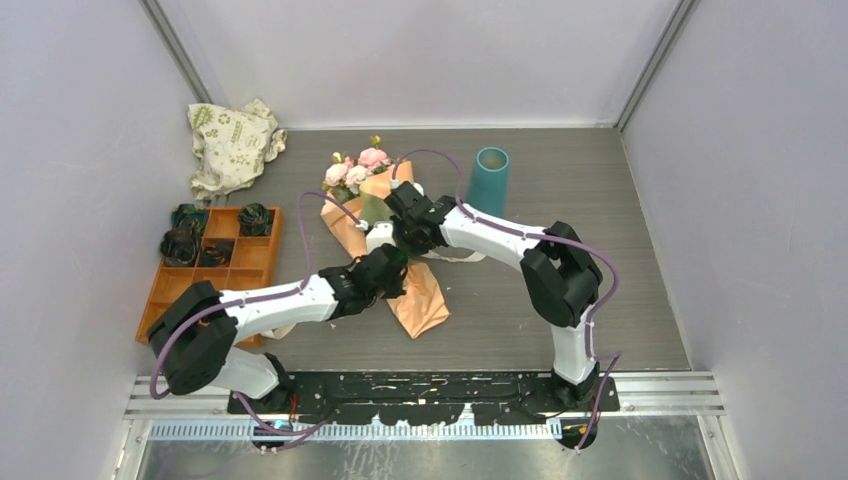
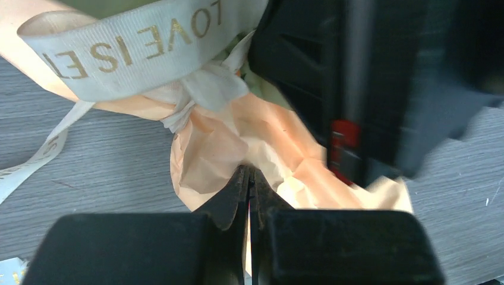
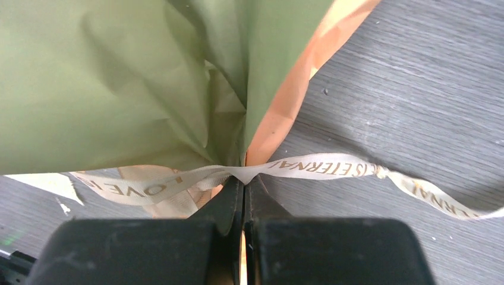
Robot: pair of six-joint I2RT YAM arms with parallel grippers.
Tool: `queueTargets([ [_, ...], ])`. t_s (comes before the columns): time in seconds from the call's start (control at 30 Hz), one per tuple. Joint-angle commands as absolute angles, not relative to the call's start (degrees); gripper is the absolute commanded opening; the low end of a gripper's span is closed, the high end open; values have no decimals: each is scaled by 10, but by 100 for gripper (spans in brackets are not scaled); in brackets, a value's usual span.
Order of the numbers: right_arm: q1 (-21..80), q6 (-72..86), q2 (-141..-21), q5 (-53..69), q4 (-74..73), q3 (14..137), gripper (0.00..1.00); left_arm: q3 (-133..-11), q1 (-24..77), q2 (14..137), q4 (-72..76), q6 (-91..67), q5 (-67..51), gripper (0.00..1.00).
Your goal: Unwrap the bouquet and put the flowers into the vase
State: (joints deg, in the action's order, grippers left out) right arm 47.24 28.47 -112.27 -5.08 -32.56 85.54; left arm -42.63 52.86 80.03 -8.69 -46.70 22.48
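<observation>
Right claw (image 3: 243, 180) pinches ribbon (image 3: 321, 168) (its tail runs off-frame).

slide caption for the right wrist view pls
Right gripper, jaws shut on the beige ribbon of the bouquet.

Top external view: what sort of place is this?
Probably a robot test cell, not a home: pale walls enclose a grey table, and two robot arms are mounted at its near edge.

right claw (image 3: 243, 181) pinches the beige ribbon (image 3: 321, 167) beside olive-green paper (image 3: 107, 89).
</observation>
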Motion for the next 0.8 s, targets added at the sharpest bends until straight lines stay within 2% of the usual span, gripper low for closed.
queueTargets([
  [0.0,475,290,-1048,-79,-332,858,1,-438,526,819,-56,-492,253,3],
  [0.2,474,292,-992,-98,-348,850,1,-432,499,847,-74,-522,268,2],
  [0.63,473,290,-880,-119,-395,830,1,-418,402,871,-95,-538,207,0],
  [0.7,472,291,-884,-119,-410,831,6,-419,396,862,-96,-533,196,0],
  [0.77,472,294,-890,-122,-416,822,21,-424,396,849,-101,-526,190,0],
])
